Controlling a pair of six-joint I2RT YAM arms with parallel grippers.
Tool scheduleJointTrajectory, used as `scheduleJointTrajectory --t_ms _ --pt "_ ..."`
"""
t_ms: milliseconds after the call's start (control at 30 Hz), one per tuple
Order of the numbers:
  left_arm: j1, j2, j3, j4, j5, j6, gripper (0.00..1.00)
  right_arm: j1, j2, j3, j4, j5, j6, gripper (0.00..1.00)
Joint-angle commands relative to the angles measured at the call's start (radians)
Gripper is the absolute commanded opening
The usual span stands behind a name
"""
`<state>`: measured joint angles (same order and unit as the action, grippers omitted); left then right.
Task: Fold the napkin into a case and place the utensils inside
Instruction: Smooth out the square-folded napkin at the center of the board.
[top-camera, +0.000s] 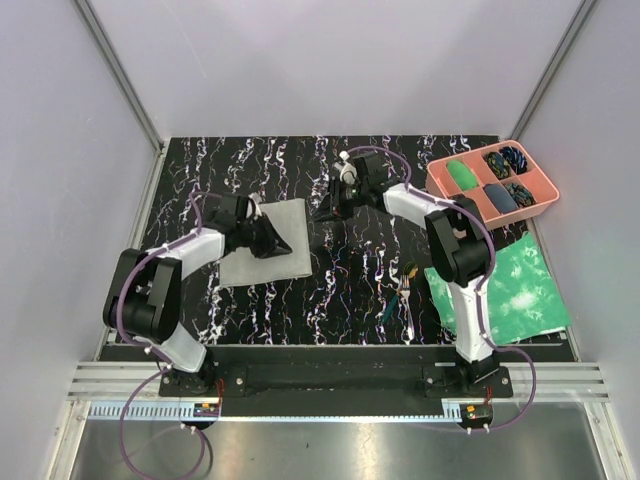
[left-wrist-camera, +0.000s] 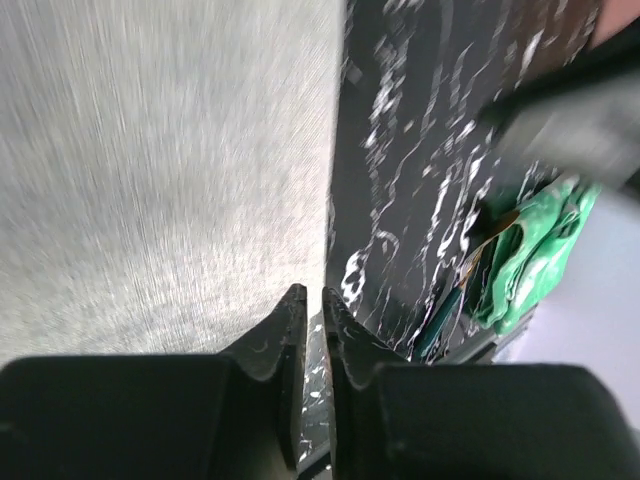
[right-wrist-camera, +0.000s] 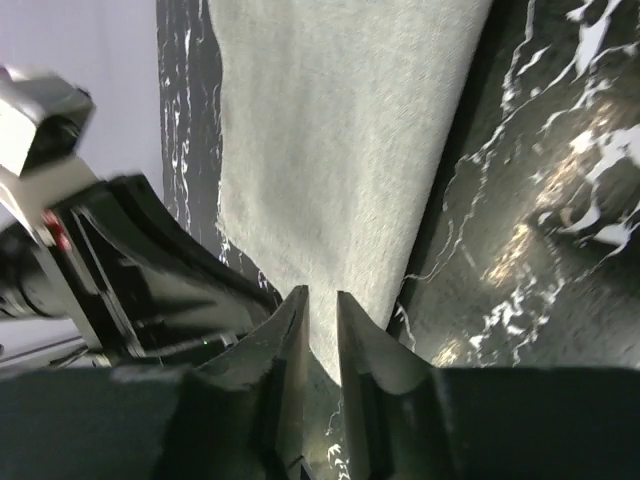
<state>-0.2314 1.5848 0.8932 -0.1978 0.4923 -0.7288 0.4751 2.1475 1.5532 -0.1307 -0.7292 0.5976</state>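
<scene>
While the plain light-grey cloth napkin (top-camera: 288, 258) lies flat on the black marbled desk (top-camera: 350, 285), left fingers (top-camera: 268, 240) above it, right fingers (top-camera: 329, 209) at its far corner and the teal- and brown-handled utensils (top-camera: 405, 290) well apart, folding looks barely begun. From the left wrist, the fingers (left-wrist-camera: 283, 335) show a thin slit at the napkin's (left-wrist-camera: 150, 170) edge; from the right wrist, the fingers (right-wrist-camera: 288, 345) stand slightly parted at its corner (right-wrist-camera: 330, 130). I cannot tell whether either grips, so the next move calls for a sure pinch before carrying an edge across.

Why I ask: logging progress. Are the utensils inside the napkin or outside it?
Outside. The utensils lie on the bare black table, apart from the napkin, which lies flat to their left.
</scene>
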Motion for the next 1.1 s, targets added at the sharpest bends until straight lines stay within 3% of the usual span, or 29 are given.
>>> scheduleJointTrajectory --t_ms 0,133,433,767,1067 --pt "-0.069 0.029 -0.013 0.228 0.042 -0.070 0.10 0.011 0.074 0.114 -0.072 -0.065 -0.038 0.22" --pt "-0.111 0.099 -0.056 0.383 0.075 -0.122 0.06 0.016 0.107 0.130 -0.064 -0.070 -0.030 0.18" --pt "-0.149 0.181 -0.149 0.530 0.080 -0.204 0.04 0.033 0.135 0.108 0.029 -0.114 0.043 0.08" --pt "-0.155 0.244 -0.232 0.643 0.111 -0.215 0.02 0.071 0.203 0.070 0.177 -0.162 0.113 0.02" --pt "-0.166 0.247 -0.307 0.722 0.135 -0.239 0.03 0.060 0.302 0.116 0.194 -0.157 0.108 0.00"
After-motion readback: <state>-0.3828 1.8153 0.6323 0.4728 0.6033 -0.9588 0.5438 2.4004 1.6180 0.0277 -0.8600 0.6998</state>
